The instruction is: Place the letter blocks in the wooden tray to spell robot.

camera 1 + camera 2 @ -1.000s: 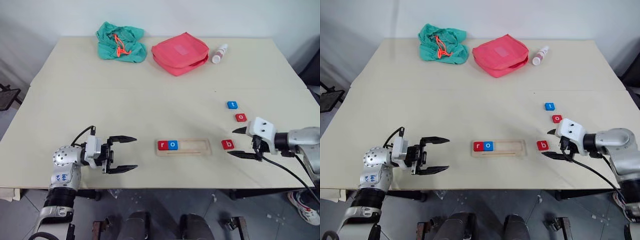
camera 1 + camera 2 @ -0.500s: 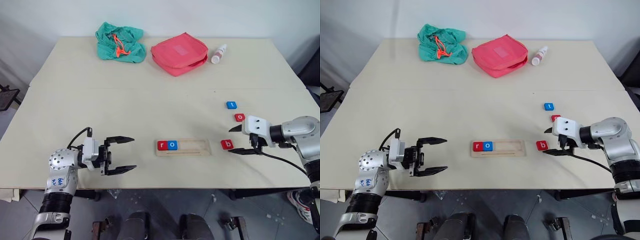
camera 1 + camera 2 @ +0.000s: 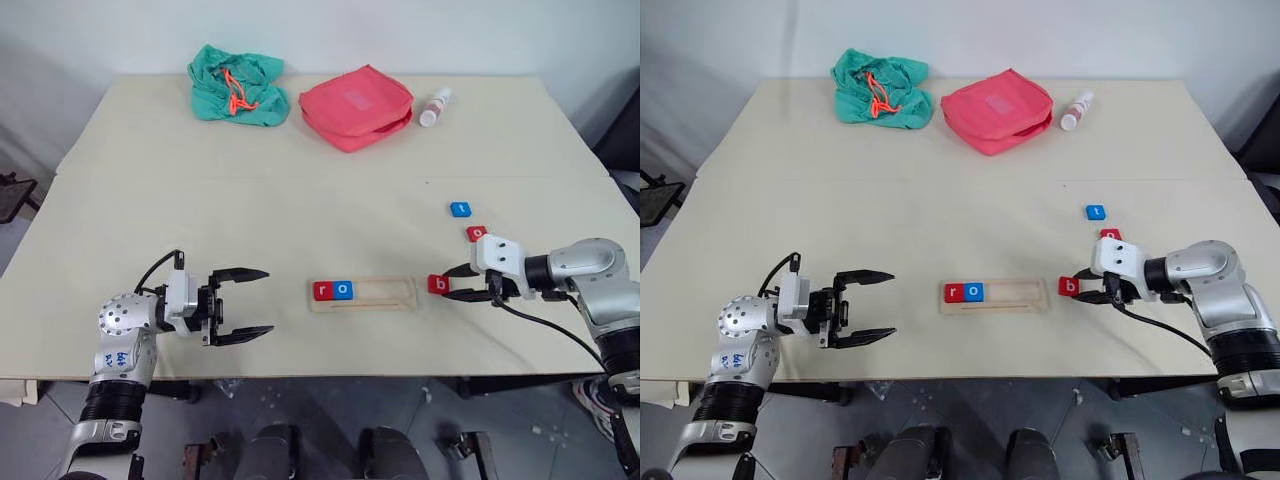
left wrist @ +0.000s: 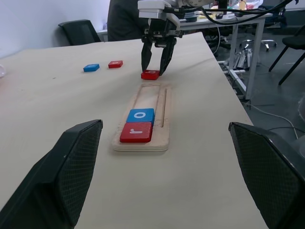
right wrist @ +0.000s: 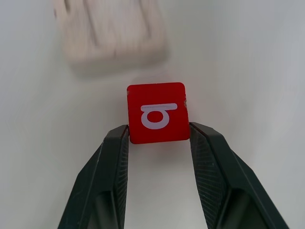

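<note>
The wooden tray (image 3: 388,292) lies near the table's front edge, with a red r block (image 3: 322,290) and a blue o block (image 3: 343,290) at its left end. Just off its right end sits the red b block (image 3: 436,284), and my right gripper (image 3: 447,284) is shut on it. In the right wrist view both fingers (image 5: 114,157) press the sides of the b block (image 5: 157,119). A red o block (image 3: 477,233) and a blue t block (image 3: 460,209) lie further back on the right. My left gripper (image 3: 268,300) stands open left of the tray, holding nothing.
At the back of the table lie a green cloth bag (image 3: 237,83), a red pouch (image 3: 356,105) and a small white bottle (image 3: 436,106). The table's front edge runs just below both grippers.
My right gripper has moved left and closed from wide open onto the red b block, which now sits nearer the tray's right end. The left gripper has stayed put.
</note>
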Controlling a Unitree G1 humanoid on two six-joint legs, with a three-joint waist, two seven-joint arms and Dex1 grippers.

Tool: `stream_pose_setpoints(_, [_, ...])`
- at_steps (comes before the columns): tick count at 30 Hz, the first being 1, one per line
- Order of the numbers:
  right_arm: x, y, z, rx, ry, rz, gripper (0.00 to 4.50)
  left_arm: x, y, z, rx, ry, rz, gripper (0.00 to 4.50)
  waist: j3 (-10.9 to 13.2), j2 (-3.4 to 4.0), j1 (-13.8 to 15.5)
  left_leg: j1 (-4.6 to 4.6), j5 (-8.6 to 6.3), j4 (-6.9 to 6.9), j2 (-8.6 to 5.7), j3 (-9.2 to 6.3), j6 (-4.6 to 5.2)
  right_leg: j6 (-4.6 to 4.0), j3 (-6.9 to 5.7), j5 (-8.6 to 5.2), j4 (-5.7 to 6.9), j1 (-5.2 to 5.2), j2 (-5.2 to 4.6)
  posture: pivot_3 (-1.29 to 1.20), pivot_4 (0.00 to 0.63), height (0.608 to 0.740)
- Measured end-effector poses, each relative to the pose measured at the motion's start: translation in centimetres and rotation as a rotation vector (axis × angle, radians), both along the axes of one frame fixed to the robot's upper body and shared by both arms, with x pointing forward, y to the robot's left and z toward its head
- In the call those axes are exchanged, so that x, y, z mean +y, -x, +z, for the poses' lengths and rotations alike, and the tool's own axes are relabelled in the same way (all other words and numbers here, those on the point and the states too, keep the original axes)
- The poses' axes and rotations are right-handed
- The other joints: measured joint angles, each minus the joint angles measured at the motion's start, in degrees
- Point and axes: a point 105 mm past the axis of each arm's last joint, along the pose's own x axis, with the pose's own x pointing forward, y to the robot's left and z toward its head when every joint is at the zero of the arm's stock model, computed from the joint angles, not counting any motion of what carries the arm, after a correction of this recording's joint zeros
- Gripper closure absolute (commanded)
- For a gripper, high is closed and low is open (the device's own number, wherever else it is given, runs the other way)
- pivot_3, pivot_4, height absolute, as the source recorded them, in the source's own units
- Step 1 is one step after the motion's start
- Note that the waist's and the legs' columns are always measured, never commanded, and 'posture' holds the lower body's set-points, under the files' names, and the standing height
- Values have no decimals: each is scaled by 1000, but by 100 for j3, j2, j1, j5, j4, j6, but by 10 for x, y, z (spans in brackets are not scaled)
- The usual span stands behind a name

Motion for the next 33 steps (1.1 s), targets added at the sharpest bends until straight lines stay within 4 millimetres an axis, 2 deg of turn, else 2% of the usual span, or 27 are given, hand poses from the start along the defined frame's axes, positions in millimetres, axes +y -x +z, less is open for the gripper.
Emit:
stream_pose_setpoints(4, [16,2,18,-8,-41,5,3010,2,-2,-3,10,3,8,0,0,0,14,-3,0,1,-2,-6,0,0,-2,0,0,0,0,0,150,740])
stream_pose_setpoints(7, [28,7,28,10,36,53,3010,2,-3,-2,7,2,5,0,0,1,5,-4,0,0,-2,-6,0,0,-1,0,1,-3,0,0,150,740])
stream_pose_setpoints(10, [43,6,36,20,39,66,3010,1,-2,-2,0,-1,-2,0,0,0,2,-4,0,0,-1,-7,0,0,-2,0,1,-3,0,0,150,740])
stream_pose_setpoints(18, [98,7,34,75,6,157,3010,3,-3,-6,14,-5,-11,0,0,0,7,-9,0,-1,-4,-12,-1,0,-2,0,8,-13,-1,0,150,740])
stream_pose_setpoints(23, [105,8,22,99,50,167,3010,3,-3,-6,8,-7,-11,0,0,0,4,-16,0,-1,-10,-22,0,0,-3,0,10,-16,-2,0,150,740])
stream_pose_setpoints(33, [116,9,15,96,63,188,3010,2,-4,-4,0,-6,-9,0,0,0,-9,-15,0,-2,-8,-19,-1,0,-5,0,14,-20,-2,0,150,740])
